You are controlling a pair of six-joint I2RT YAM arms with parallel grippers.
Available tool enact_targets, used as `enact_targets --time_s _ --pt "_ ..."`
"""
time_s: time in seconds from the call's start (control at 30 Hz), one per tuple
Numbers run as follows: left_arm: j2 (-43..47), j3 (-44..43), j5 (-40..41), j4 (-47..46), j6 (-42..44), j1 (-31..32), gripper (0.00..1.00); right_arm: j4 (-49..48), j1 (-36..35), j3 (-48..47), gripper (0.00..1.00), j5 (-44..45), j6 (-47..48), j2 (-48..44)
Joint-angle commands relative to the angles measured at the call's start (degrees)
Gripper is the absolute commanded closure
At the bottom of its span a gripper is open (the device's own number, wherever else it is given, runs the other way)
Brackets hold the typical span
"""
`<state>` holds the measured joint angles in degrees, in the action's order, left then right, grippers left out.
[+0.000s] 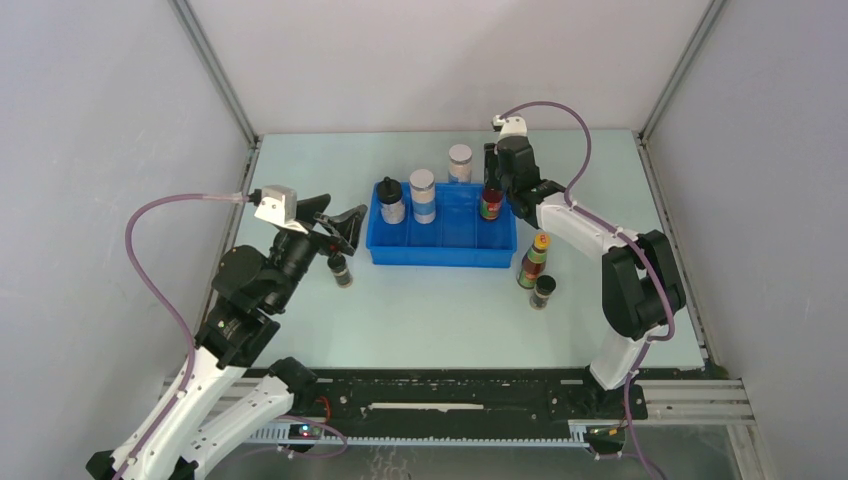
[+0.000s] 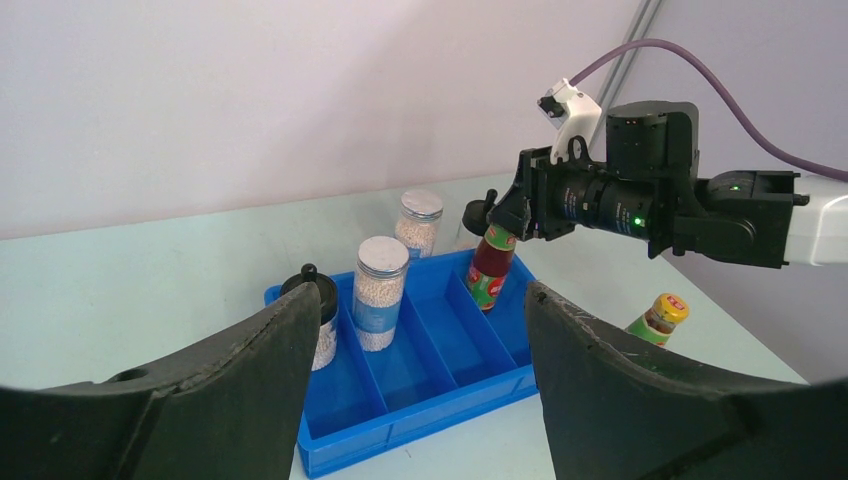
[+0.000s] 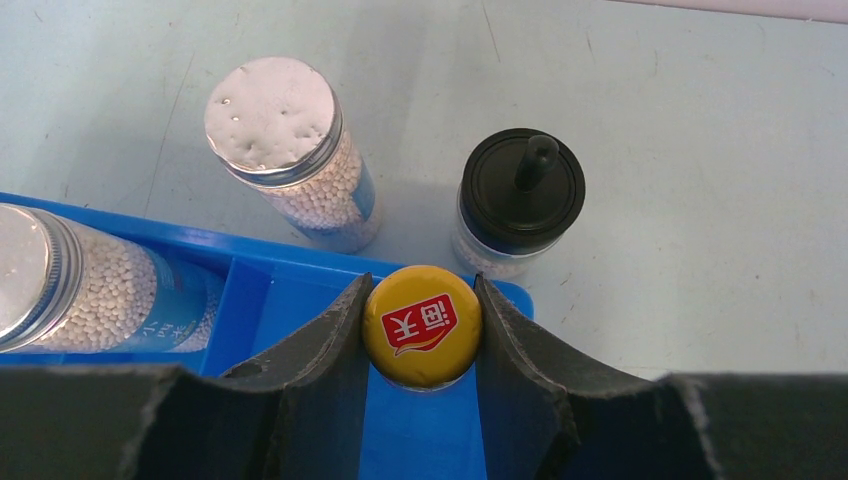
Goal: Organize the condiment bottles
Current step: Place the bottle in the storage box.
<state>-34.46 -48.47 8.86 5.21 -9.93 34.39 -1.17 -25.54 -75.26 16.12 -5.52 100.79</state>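
**tray_watcher:** Starting nearest the bases, the left gripper (image 1: 337,228) is spread open with nothing between its fingers. It hangs high above the short dark black-lidded bottle (image 1: 341,270) standing on the table left of the blue divided plastic tray (image 1: 440,258). If it comes down off-centre, I reckon a finger clips the lid and tips the bottle over.

**yam_fan:** Agreed. On the right side, a slim red-green-labelled orange-capped bottle (image 1: 535,260) and a second short dark black-lidded bottle (image 1: 543,291) stand nearly touching, just beside the tray. Reach for one and you probably bump the other.

**tray_watcher:** Further back, the right gripper (image 3: 421,305) is clamped on the cap of the other slim orange-capped bottle (image 2: 489,270) over the tray's rightmost compartment. It's only pinched by the cap and looks a bit tilted from the left wrist. If it's let go before the base sits flat, it could flop against the divider.

**yam_fan:** Farthest out, a black knob-capped bottle (image 3: 520,195) and a clear white-lidded bottle with blue label (image 3: 290,150) sit just behind the tray's far wall, close to those fingers. Opening wide or backing out carelessly might knock them.
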Motion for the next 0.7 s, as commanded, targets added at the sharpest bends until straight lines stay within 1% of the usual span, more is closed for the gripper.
enact_targets --time_s 0.0,0.27,0.33,0.5,0.57,0.67 --pt "0.05 1.36 0.27 -1.72 0.97 0.37 0.21 -6.62 0.45 -1.03 1.00 2.37 -1.35 -0.73" --pt "-0.08 1.36 0.49 -1.49 0.71 0.37 0.20 -6.05 0.32 -1.09 0.55 2.56 -1.68 -0.82" --pt "0.05 1.36 0.48 -1.45 0.63 0.41 0.20 -5.89 0.31 -1.04 0.46 2.50 -1.67 -0.86" --pt "0.35 1.45 0.61 -1.28 0.47 0.41 0.19 -5.56 0.14 -1.07 0.30 2.45 -1.72 -1.10" --pt "0.49 1.49 0.55 -1.24 0.44 0.41 0.20 -5.52 0.05 -1.04 0.28 2.56 -1.67 -1.26" --pt "0.69 1.46 0.62 -1.11 0.40 0.40 0.19 -5.58 -0.04 -1.05 0.27 2.54 -1.60 -1.60"
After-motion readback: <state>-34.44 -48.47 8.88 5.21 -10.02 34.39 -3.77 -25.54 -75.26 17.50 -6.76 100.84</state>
